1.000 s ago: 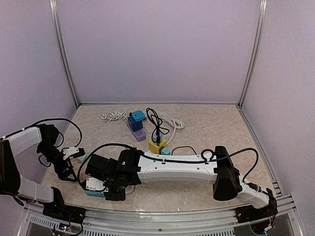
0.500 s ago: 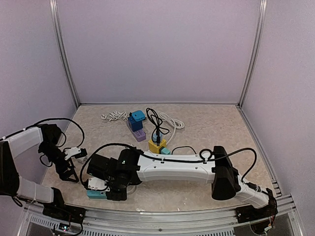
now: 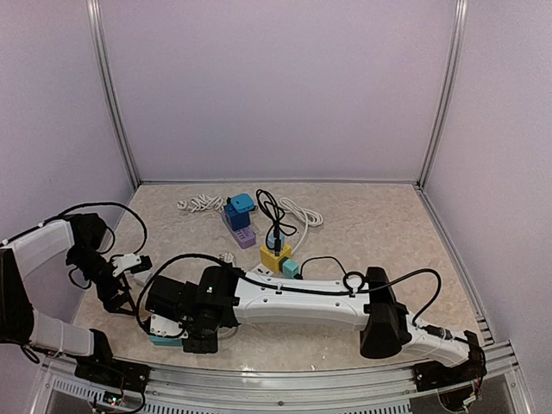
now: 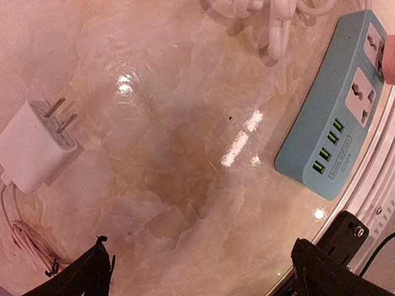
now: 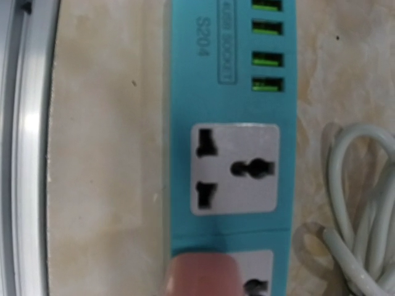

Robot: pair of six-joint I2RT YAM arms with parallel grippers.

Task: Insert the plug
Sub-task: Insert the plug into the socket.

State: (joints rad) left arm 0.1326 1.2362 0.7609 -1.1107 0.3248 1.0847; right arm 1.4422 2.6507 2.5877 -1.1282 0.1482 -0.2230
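Spotting plug ahead-left of spread, empty left gripper, 2 prongs aimed roughly toward power strip; right gripper closure unclear.

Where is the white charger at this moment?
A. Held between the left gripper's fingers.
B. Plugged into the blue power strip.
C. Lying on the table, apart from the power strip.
C: the white charger lies flat on the table, its two prongs bare, with a bare stretch between it and the power strip.

a lab test cell: plain lilac walls, aluminium frame posts, marble-look tabletop.
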